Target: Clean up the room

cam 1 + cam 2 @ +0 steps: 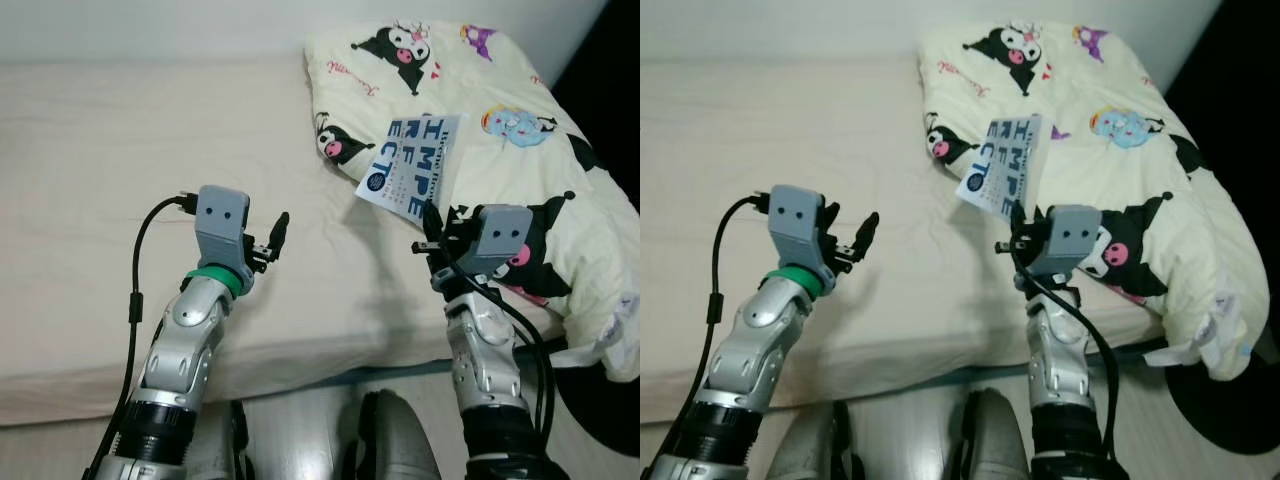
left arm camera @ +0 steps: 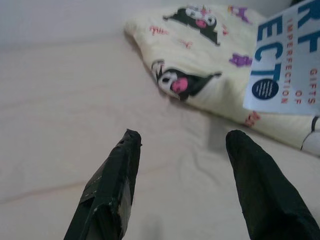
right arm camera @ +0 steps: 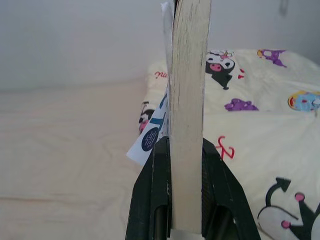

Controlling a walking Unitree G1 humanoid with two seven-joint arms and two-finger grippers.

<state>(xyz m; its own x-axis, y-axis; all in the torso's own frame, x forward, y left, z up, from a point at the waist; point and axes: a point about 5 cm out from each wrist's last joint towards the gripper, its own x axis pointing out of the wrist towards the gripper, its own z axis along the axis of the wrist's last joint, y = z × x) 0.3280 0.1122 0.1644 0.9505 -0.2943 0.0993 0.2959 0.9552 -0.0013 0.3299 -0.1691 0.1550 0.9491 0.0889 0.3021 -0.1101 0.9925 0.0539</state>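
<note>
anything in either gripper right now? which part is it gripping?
The right gripper holds a book, pinched across its thickness at the lower page edge, above the bed. The left gripper is open, holding nothing.

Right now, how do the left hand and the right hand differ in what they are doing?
The left hand is open and holds nothing, while the right hand is shut on the book, pinching it at the page edge. The left hand hangs over the bare sheet of the bed, whereas the right hand is raised at the edge of the cartoon-print blanket. Both are raised in front of the bed and have two black fingers.
</note>
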